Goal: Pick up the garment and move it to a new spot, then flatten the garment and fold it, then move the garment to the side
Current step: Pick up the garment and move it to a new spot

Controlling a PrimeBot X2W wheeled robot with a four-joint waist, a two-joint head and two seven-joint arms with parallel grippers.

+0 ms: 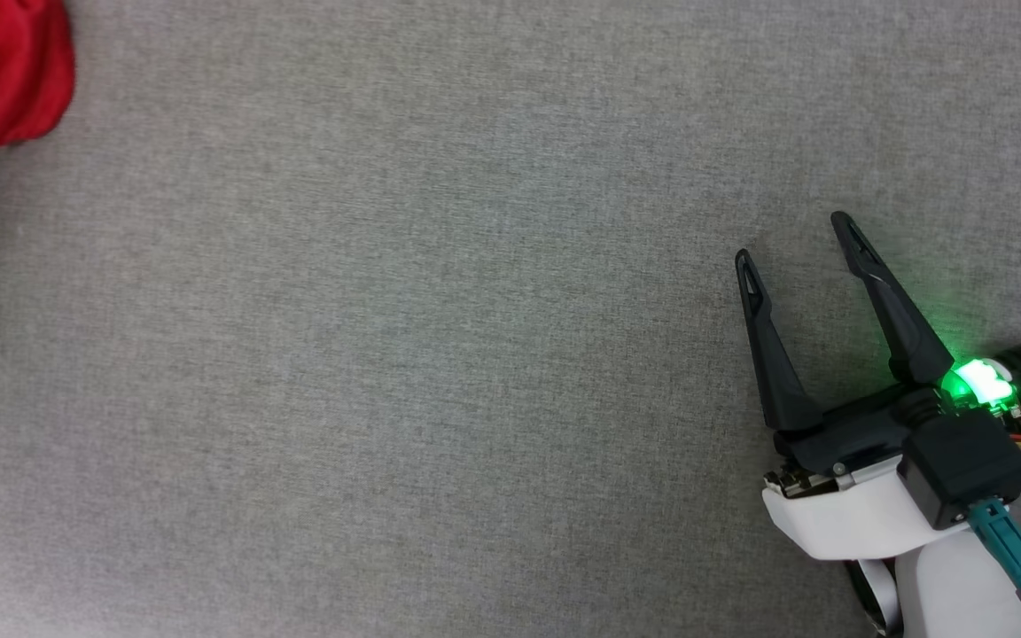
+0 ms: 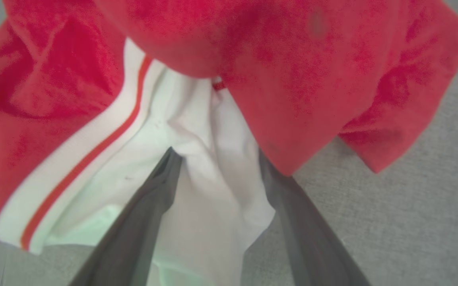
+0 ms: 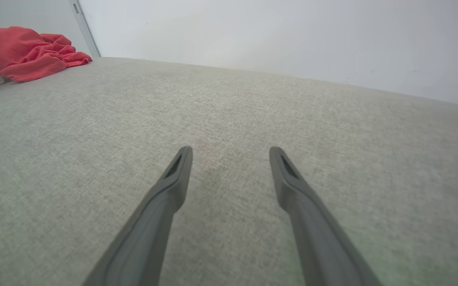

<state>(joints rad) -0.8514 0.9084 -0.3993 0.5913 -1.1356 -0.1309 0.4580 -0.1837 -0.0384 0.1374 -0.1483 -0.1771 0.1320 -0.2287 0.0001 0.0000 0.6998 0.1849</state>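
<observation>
**Grey fabric surface point(image 1: 440, 354), garment point(image 1: 5, 71) off at the far left**

Head view: I see grey weave across nearly the whole frame. The garment is a bunched red heap in the far-left corner, cut off by the frame edge. My right gripper point(image 1: 792, 237) is at the near right over bare cloth, well apart from the garment. Its jaws are spread wide with nothing between them, and a green light point(image 1: 980, 381) glows at its wrist.

Left wrist view: my left gripper point(image 2: 217, 155) is right at the garment point(image 2: 312, 71). Its jaws stand apart and a crumpled white sleeve point(image 2: 213, 190) lies between the two fingers, unpinched. Red-and-white striped trim point(image 2: 90, 159) runs beside one finger. Red cloth drapes over the far side and hides the other finger's tip.

Right wrist view: the right gripper point(image 3: 231, 151) has its jaws parted above the bare grey surface. The garment point(image 3: 26, 51) lies crumpled at the far left, close to a pale wall point(image 3: 276, 35).
</observation>
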